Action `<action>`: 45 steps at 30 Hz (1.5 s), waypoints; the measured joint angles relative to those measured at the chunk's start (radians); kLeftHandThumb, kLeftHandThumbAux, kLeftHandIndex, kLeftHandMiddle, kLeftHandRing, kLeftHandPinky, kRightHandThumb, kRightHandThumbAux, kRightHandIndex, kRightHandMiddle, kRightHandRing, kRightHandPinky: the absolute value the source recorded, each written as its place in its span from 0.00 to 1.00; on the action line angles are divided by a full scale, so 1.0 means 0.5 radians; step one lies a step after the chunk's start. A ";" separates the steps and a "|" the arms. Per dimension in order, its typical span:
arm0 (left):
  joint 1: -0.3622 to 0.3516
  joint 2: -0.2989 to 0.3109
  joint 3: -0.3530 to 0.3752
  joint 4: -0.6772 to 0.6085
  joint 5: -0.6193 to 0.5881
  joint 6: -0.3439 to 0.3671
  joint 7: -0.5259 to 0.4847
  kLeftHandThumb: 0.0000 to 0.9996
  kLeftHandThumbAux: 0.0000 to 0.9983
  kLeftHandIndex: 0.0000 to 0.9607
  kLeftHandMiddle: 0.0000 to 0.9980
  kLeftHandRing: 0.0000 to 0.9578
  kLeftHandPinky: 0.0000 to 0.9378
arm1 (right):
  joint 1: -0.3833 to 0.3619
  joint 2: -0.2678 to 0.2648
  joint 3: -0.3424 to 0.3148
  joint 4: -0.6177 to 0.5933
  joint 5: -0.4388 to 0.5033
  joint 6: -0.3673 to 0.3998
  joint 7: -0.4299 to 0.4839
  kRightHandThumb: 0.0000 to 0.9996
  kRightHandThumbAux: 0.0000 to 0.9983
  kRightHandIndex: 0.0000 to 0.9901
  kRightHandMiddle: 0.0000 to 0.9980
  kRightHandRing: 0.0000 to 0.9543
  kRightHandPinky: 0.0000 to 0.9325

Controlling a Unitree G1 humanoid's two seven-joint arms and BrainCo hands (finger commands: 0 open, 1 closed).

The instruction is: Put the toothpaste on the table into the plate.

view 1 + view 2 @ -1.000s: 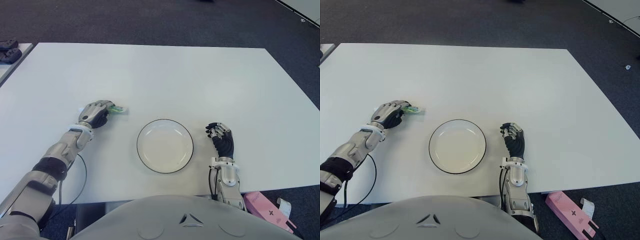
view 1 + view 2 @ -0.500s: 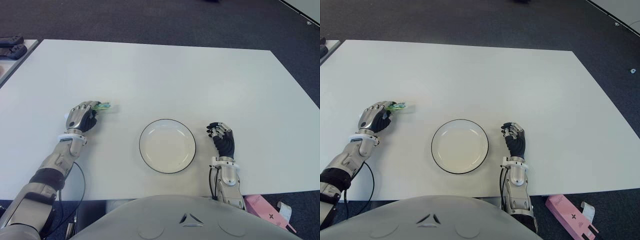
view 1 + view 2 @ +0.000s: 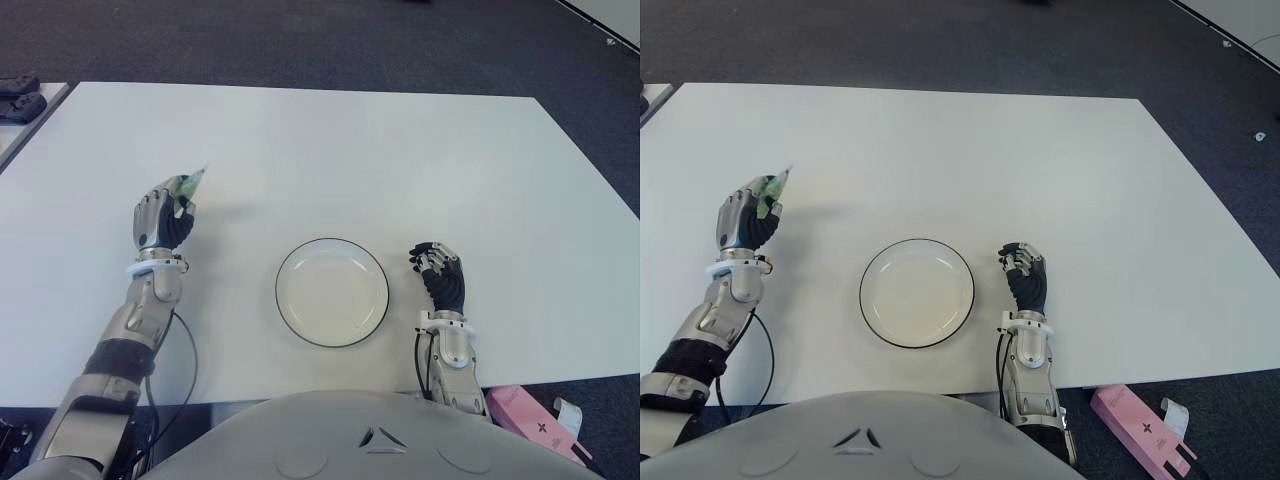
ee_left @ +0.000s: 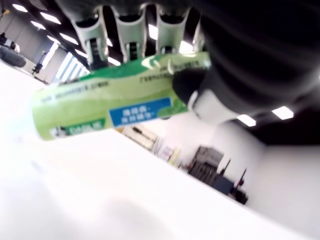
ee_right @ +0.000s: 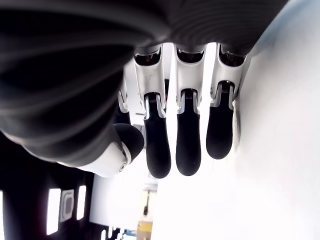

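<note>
A green toothpaste tube (image 3: 188, 183) is gripped in my left hand (image 3: 163, 215), lifted above the white table (image 3: 330, 150) at its left side; the tube's end pokes up past the fingers. In the left wrist view the tube (image 4: 117, 100) lies across the curled fingers (image 4: 130, 37) with the thumb pressed on it. A white plate (image 3: 331, 291) with a dark rim sits empty near the table's front edge, to the right of that hand. My right hand (image 3: 440, 281) shows beside the plate on its right, fingers (image 5: 188, 140) curled and holding nothing.
A pink box (image 3: 535, 418) lies on the floor beyond the table's front right corner. Dark objects (image 3: 18, 100) sit on another surface at the far left. Dark carpet surrounds the table.
My left hand has lifted the toothpaste off the table and drawn it to the left, away from the plate, turning the tube upward. The right hand has stayed in place.
</note>
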 measured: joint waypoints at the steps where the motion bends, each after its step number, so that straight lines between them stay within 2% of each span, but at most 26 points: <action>1: 0.014 -0.021 0.014 -0.032 -0.006 -0.001 0.006 0.73 0.70 0.46 0.89 0.92 0.98 | -0.002 0.000 0.000 0.004 0.000 -0.004 0.000 0.71 0.73 0.43 0.51 0.52 0.54; 11: 0.183 -0.189 0.073 -0.407 -0.022 0.034 0.004 0.74 0.70 0.46 0.89 0.93 0.98 | -0.018 0.000 0.001 0.044 0.000 -0.033 -0.005 0.71 0.73 0.43 0.51 0.52 0.53; 18: 0.234 -0.297 0.105 -0.711 -0.017 0.162 -0.064 0.74 0.70 0.46 0.89 0.93 0.97 | -0.020 0.002 0.002 0.054 -0.011 -0.042 -0.015 0.71 0.73 0.43 0.51 0.51 0.53; 25: 0.270 -0.356 0.090 -0.897 -0.035 0.161 -0.191 0.74 0.70 0.46 0.90 0.94 0.96 | -0.025 0.004 0.004 0.060 -0.028 -0.043 -0.023 0.71 0.73 0.43 0.50 0.52 0.53; 32: 0.400 -0.476 -0.098 -1.227 -0.008 0.139 -0.335 0.74 0.70 0.46 0.90 0.94 0.96 | -0.037 0.002 0.004 0.079 -0.028 -0.056 -0.021 0.71 0.73 0.43 0.50 0.52 0.53; 40: 0.389 -0.477 -0.266 -1.211 0.159 0.024 -0.378 0.74 0.70 0.46 0.90 0.94 0.97 | -0.049 -0.013 0.003 0.110 -0.028 -0.088 -0.004 0.71 0.73 0.43 0.50 0.52 0.53; 45: 0.403 -0.416 -0.408 -1.163 0.278 -0.111 -0.440 0.74 0.70 0.46 0.89 0.94 0.96 | -0.054 -0.019 0.001 0.118 -0.027 -0.091 0.001 0.71 0.73 0.43 0.51 0.52 0.53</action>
